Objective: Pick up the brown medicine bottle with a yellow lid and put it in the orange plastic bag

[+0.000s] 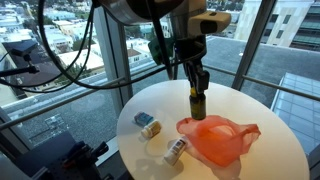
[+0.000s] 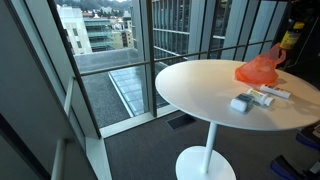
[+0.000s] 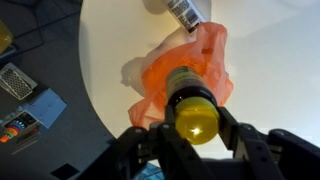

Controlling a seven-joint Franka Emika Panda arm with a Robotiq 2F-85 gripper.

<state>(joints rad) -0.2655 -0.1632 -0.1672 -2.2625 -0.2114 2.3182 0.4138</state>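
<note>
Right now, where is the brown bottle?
In an exterior view the claw grips the brown bottle upright behind the orange bag; in the wrist view it is over the bag.

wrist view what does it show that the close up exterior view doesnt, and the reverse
Only the wrist view: the yellow lid face-on from above, and clutter on the floor beside the table. Only the exterior view: the arm reaching down, a small box-like item on the table, and windows with the city outside. Both: the gripper shut on the brown bottle by the orange bag, a white bottle lying nearby, the table.
</note>
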